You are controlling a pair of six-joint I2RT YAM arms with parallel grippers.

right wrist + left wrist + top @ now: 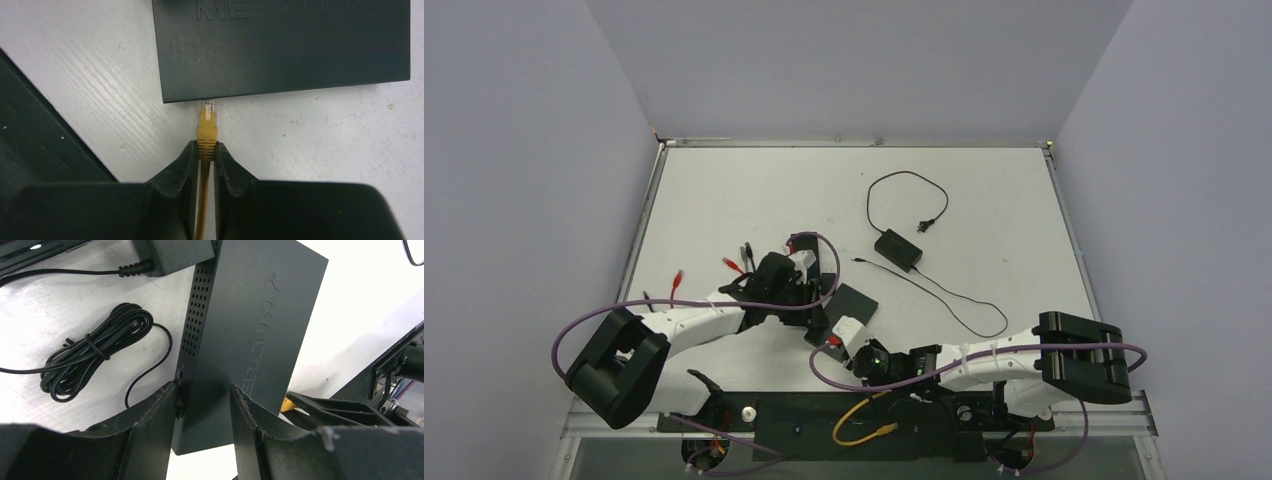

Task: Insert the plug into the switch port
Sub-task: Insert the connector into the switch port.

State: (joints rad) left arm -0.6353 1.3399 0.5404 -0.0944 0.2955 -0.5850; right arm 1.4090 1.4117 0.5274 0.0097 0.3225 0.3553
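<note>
1. Pinching the yellow plug by its back end, the right pincer is clenched tight on it.
2. The plug's clear tip points at the switch and just meets its near edge. The port is hidden, so I cannot tell if the tip is inside.
3. A yellow cable runs from the plug back between the fingers.
4. The left pincer is part open at the switch, with one finger by its side and the other over its top.
5. The switch is a flat dark box. It lies on the white counter, between the two arms in the top view.
6. Beside the switch, in the left wrist view, a black cord lies in a tied bundle on the counter.
7. A black adapter sits farther back on the counter. Its thin wire curls in a loop behind it.
</note>
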